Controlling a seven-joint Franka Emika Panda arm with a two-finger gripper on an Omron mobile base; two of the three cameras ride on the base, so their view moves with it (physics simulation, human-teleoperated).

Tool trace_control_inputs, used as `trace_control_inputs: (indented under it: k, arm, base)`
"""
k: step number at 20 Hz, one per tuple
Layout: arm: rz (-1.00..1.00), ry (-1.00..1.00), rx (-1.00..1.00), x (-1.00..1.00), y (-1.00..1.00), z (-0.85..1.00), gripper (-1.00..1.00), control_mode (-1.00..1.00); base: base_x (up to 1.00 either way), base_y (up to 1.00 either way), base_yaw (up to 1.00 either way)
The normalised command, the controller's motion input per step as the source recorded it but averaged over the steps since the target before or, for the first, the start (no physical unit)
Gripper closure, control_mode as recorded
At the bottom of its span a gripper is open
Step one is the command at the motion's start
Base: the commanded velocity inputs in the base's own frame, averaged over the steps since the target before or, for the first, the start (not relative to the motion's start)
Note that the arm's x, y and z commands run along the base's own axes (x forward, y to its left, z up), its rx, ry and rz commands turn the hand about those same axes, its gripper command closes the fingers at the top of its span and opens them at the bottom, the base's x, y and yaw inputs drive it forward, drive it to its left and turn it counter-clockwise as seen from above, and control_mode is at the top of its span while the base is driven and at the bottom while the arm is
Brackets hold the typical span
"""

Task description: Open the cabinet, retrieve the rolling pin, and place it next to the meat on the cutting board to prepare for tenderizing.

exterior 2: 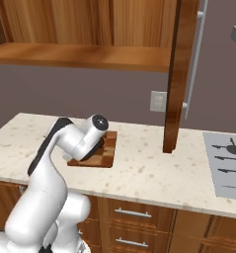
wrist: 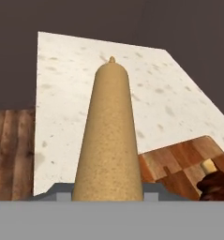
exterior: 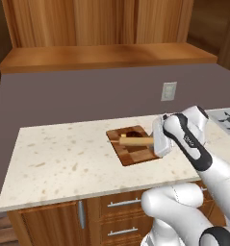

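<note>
Light-tan wooden rolling pin, one, is clamped in the gripper above one checkered brown cutting board. One dark reddish meat lump and one tiny pale yellow piece lie on that board.

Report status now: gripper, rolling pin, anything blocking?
Gripper shut on rolling pin. Pin over cutting board, beside meat. Nothing blocking.
</note>
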Motion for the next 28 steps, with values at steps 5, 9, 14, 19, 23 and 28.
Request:
trace_control_inputs:
  k: [5,9,14,19,23,28]
  arm:
    - [0.01,0.02,0.00,0.52,0.00,-0.46,1.00,-1.00]
    - [0.01,0.01,0.00,0.44,0.00,-0.32,1.00,-1.00]
    - [0.01,0.04,0.00,0.41,0.00,-0.31,1.00,-1.00]
    - [0.01,0.03,0.00,0.35,-0.03,-0.25,1.00,-1.00]
    - [0.00,0.03,0.00,0.31,-0.06,-0.22,1.00,-1.00]
    - [0.00,0.02,0.00,0.24,-0.12,-0.22,1.00,-1.00]
  base:
    - [0.00,0.00,0.00]
    - [0.00,0.00,0.00]
    - [0.00,0.00,0.00]
    - [0.00,0.00,0.00]
    - [0.00,0.00,0.00]
    - [0.00,0.00,0.00]
